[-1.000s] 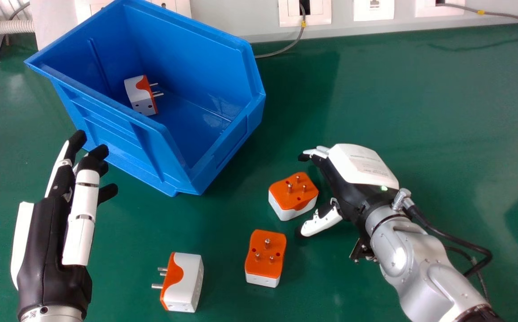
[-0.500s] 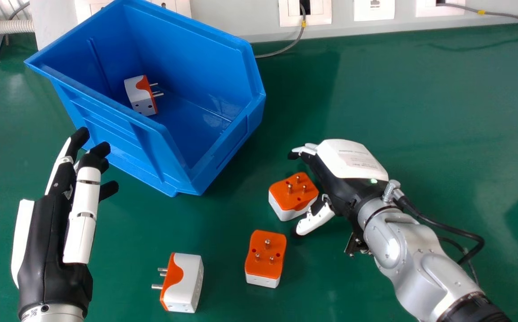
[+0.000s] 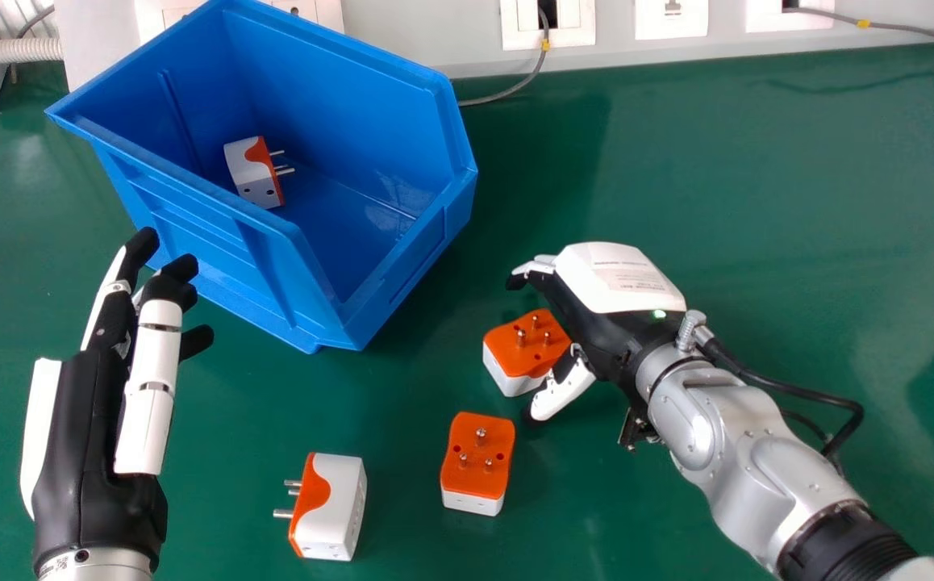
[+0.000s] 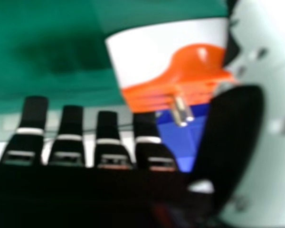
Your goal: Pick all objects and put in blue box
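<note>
Fingers apart from thumb, my right hand (image 3: 614, 335) should evenly straddle the orange-topped white plastic plug adapter (image 3: 507, 359), then pinch below its pins (image 3: 521, 338).

Bench (image 3: 757, 202): is showing bright; pale sheen is glinting left of the blue box (image 3: 330, 89); soft shadow is spreading right of it, from the far edge. Silver right forearm (image 3: 790, 492): is catching highlights. Right hand view: plug adapter (image 4: 147, 52) is blurring, its orange glinting; lower edge is sinking into black.
</note>
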{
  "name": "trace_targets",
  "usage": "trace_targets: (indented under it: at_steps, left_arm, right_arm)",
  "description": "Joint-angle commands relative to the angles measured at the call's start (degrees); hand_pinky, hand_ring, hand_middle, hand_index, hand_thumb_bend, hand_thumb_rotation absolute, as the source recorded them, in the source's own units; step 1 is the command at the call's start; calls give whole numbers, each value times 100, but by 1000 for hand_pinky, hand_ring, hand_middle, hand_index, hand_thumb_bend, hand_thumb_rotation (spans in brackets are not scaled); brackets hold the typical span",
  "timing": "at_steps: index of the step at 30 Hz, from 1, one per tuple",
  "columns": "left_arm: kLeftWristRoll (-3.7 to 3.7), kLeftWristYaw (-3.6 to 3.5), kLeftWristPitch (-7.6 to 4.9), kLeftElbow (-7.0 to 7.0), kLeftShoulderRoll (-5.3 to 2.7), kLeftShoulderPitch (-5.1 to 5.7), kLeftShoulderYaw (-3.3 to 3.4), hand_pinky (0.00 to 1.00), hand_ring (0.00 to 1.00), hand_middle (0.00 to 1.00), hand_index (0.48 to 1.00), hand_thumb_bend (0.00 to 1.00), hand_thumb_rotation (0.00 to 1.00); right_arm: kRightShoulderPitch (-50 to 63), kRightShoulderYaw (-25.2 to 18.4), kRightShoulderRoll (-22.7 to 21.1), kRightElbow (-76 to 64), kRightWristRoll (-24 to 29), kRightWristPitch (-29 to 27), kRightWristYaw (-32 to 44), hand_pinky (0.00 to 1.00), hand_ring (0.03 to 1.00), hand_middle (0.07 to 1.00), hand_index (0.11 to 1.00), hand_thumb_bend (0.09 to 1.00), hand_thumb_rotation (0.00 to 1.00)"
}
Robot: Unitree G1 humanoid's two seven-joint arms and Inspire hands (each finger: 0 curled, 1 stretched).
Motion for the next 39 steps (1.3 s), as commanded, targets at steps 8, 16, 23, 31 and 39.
trace_targets:
  at_steps: [8,16,23,31,39]
  left_arm:
    - [19,35,21,-246,-16,41,-12,812,887,884,931,278,897]
    - [43,57,96,-331,-25,51,-48,805,883,884,931,280,899]
    - [50,59,178,-381,-8,22,-38,804,882,884,930,281,899]
    - [-1,51,268,-382,2,-38,6,805,882,884,930,281,899]
    - [-39,43,348,-470,-2,-15,40,799,876,881,929,270,900]
  right_arm:
    - [-283,277,-129,244,-293,-212,0,757,850,867,781,648,129]
    - [-359,361,-195,361,-385,-315,48,749,843,857,776,650,122]
    - [-415,368,-230,394,-364,-328,152,741,847,859,779,639,114]
    - [-457,389,-252,441,-356,-419,247,722,838,852,775,573,37]
    - [-576,365,-299,615,-330,-598,343,710,830,847,766,531,6]
